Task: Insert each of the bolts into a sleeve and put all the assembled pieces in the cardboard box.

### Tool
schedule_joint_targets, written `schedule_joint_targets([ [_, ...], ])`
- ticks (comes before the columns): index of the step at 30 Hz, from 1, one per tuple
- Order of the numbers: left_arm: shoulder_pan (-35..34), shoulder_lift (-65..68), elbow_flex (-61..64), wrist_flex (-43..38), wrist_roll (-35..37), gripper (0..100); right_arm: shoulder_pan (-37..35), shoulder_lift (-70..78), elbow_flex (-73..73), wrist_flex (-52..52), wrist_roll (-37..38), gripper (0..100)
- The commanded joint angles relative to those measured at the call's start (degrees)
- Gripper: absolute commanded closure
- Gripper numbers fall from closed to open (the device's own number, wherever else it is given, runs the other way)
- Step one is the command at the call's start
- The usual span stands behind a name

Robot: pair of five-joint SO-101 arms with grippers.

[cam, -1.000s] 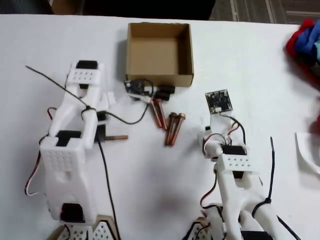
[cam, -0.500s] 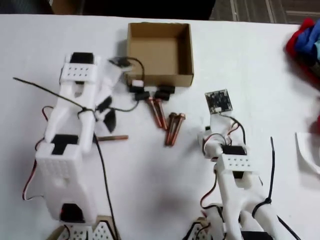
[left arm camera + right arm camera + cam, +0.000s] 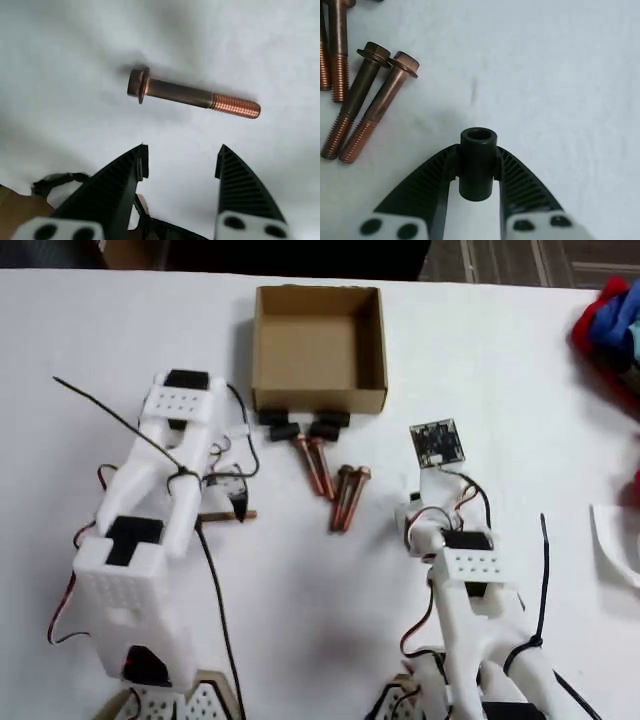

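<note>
A lone copper bolt lies flat on the white table, just beyond my open left gripper. From above, that bolt sits at the left gripper. My right gripper is shut on a black sleeve, which stands upright with its bore showing. Two bolts lie side by side near it, and others lie farther off. In the high view, several bolts lie in front of the cardboard box. Four black sleeves lie at its front wall.
The box stands open at the back centre. Black cables trail from both arms over the table. Coloured cloth and a white object sit at the right edge. Bare table lies between the two arms.
The left arm swung left and toward the back, then came back right and down over the lone bolt. The bolt stayed put. The right arm has not moved.
</note>
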Motion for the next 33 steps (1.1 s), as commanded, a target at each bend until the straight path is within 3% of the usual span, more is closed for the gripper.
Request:
schedule_joint_targets([
  [1, 0.2, -3.2, 0.1, -2.5, 7.4, 76, -0.4, -1.9, -0.2, -1.1, 0.1, 97.8],
  [17, 0.1, -2.1, 0.6, -5.5, 16.2, 76, -0.4, -1.9, -0.2, -1.1, 0.1, 97.8],
  [25, 0.0, 12.0, -1.8, -5.4, 16.3, 76, -0.4, -1.9, -0.2, -1.1, 0.1, 97.8],
  [33, 0.0, 23.2, -10.3, 1.1, 16.0, 77, -0.4, -1.9, -0.2, -1.1, 0.1, 97.8],
])
